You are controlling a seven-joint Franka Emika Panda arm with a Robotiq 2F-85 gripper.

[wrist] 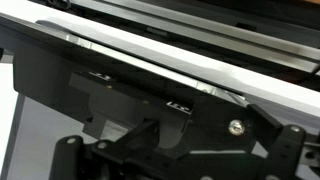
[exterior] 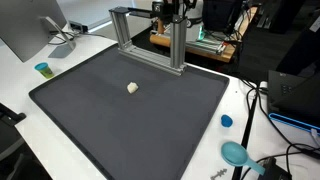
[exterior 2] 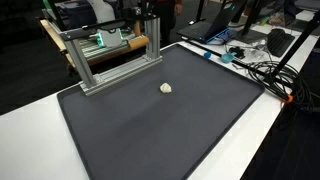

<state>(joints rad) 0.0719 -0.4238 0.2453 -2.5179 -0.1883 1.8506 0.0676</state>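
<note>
Silver aluminium-profile frame (exterior: pixel 178 45) stands upright on the far edge of the dark grey rectangular mat (exterior: pixel 100 130). Black robot gripper (exterior: pixel 168 10) hangs close by the frame's top bar, over that same mat edge, jaws spread, gripping nothing. Its fingertips are cut off in the wrist view, which shows dark linkages and blurred metal rails. Small off-white rounded lump (exterior: pixel 132 88) lies near the mat's middle. Small teal cup (exterior: pixel 43 69) sits off a mat corner, contents unreadable. Shallow teal scoop (exterior: pixel 235 153) sits off the middle of a mat side, looks empty.
</note>
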